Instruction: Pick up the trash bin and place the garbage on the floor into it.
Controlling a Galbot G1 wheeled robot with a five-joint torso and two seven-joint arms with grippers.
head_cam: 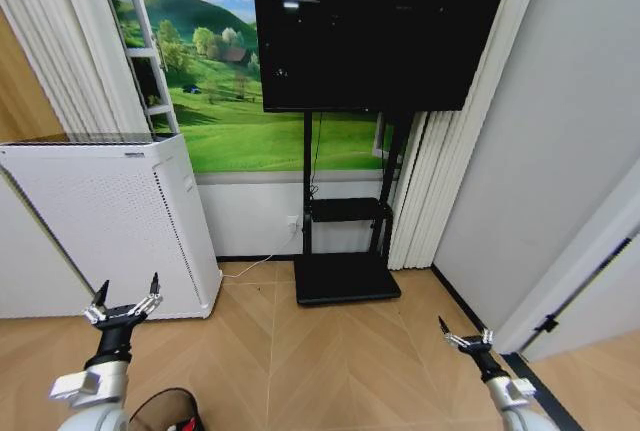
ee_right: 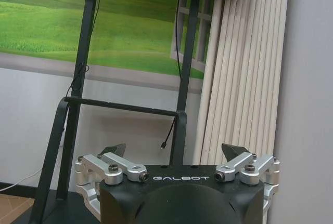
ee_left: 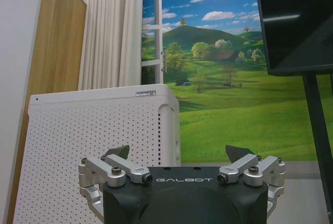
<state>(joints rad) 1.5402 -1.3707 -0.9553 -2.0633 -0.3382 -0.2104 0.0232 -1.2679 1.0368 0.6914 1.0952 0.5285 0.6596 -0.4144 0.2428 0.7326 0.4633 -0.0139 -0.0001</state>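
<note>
From the head camera, the left gripper [head_cam: 125, 303] hangs low on the left, jaws spread and holding nothing, above the wooden floor [head_cam: 330, 361] and just in front of a white perforated appliance [head_cam: 110, 221]. The right gripper [head_cam: 466, 336] hangs low on the right, jaws also spread and empty. The trash bin [head_cam: 165, 411] sits at the bottom edge beside the left arm, upright with its round mouth facing up; something red shows inside its rim. A dark screen [head_cam: 375, 26] on a black stand [head_cam: 345, 276] faces the robot.

In the left wrist view, the left gripper [ee_left: 178, 152] has its 2 fingers [ee_left: 118, 152] wide apart, pointing at the white appliance [ee_left: 99, 146] and a green hill mural [ee_left: 229, 94].

In the right wrist view, the right gripper [ee_right: 173, 150] is likewise spread, aimed at the stand [ee_right: 78, 104] and a cream curtain [ee_right: 244, 73].
</note>
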